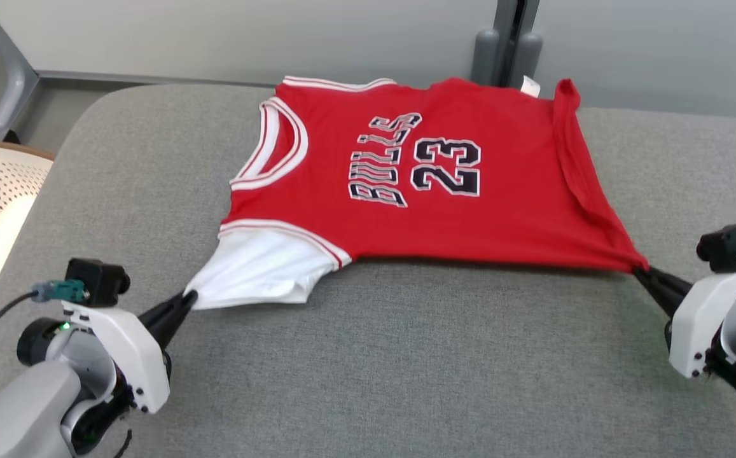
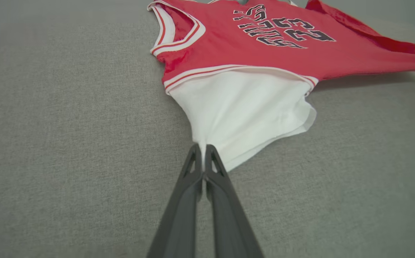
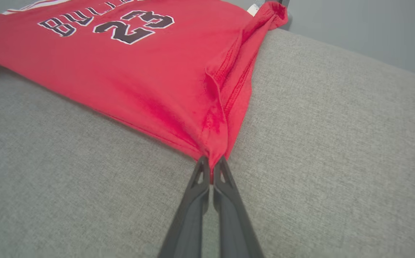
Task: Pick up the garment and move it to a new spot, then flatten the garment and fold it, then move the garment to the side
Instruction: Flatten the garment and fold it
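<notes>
Now: red Bulls 23 jersey point(image 1: 444, 191) spread on grey cushion point(image 1: 406, 356); left claw point(image 1: 189, 298) pinching jersey's white sleeve point(image 1: 259, 273), right claw point(image 1: 640, 270) pinching jersey's red hem corner.

A grey fabric cushion point(image 1: 406, 356) carries 1 red jersey point(image 1: 501, 210), spread out.
</notes>
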{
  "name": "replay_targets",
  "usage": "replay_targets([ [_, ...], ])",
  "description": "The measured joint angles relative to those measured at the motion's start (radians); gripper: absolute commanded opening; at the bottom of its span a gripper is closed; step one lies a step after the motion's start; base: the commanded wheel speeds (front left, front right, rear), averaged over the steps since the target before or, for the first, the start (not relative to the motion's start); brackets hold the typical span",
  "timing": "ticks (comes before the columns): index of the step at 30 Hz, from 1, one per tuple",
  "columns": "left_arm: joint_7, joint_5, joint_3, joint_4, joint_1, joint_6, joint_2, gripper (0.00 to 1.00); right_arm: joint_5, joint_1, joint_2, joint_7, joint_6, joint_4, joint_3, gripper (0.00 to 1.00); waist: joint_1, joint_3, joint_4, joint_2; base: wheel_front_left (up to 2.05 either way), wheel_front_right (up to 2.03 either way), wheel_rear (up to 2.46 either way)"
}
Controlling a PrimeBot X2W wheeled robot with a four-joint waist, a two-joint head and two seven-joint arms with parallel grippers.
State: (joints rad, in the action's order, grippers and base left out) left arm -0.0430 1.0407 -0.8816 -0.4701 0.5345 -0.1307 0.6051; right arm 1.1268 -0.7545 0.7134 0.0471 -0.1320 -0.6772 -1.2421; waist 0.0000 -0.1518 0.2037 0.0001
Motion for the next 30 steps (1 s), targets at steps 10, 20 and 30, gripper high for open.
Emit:
replay_targets([
  [10, -0.119, 0.102, -0.101, 0.144, -0.075, 0.000, 0.098, 0.00, 0.101, 0.098, 0.081, -0.143, 0.000, 0.128, -0.027, 0.00, 0.0000, 0.081, 0.003, 0.0000, 0.00, 0.00, 0.00],
  [20, -0.199, 0.196, -0.175, 0.301, -0.125, 0.000, 0.221, 0.00, 0.172, 0.173, 0.176, -0.294, 0.000, 0.265, -0.035, 0.00, 0.0000, 0.126, 0.004, 0.0000, 0.00, 0.00, 0.00],
  [30, -0.268, 0.255, -0.199, 0.401, -0.170, 0.000, 0.313, 0.00, 0.284, 0.234, 0.263, -0.436, 0.000, 0.374, -0.033, 0.00, 0.0000, 0.155, -0.011, 0.0000, 0.00, 0.00, 0.00],
])
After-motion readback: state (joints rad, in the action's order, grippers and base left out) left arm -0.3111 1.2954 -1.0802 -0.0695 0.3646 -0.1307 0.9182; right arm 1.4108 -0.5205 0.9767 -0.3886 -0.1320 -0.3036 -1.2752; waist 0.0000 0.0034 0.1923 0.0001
